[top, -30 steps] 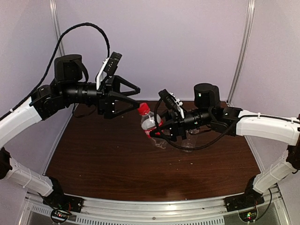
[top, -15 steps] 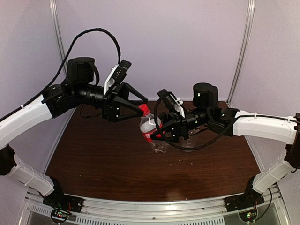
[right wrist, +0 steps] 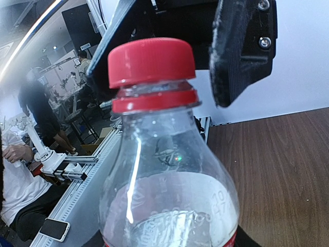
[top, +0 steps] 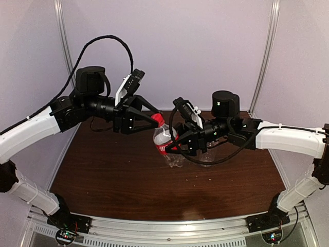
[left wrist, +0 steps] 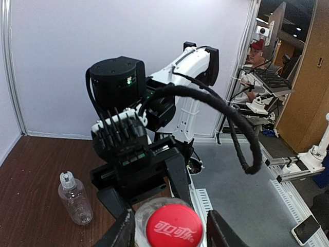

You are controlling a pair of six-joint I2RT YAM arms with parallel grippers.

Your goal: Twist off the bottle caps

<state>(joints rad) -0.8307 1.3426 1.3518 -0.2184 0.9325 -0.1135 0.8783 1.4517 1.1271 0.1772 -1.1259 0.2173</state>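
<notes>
My right gripper [top: 173, 146] is shut on the small bottle [top: 165, 143] with the red label and holds it tilted above the table. Its red cap [top: 158, 120] points up and left. My left gripper [top: 156, 121] stands over that cap. In the left wrist view the red cap [left wrist: 174, 226] sits between the two dark fingers [left wrist: 123, 232], with a narrow gap on each side. The right wrist view shows the cap [right wrist: 151, 62] apart from one left fingertip [right wrist: 241, 51]. A second clear bottle [left wrist: 75, 198] with a white cap [left wrist: 66, 178] stands upright on the table.
The brown table [top: 113, 175] has purple walls behind and at both sides. The unlabelled bottle [top: 207, 154] stands just behind my right arm. A metal rail [top: 169, 226] runs along the near edge, with people and desks beyond it in the wrist views.
My left arm has swung right to the held bottle, and its jaws have narrowed around the red cap. The right arm and the bottle have barely shifted.
</notes>
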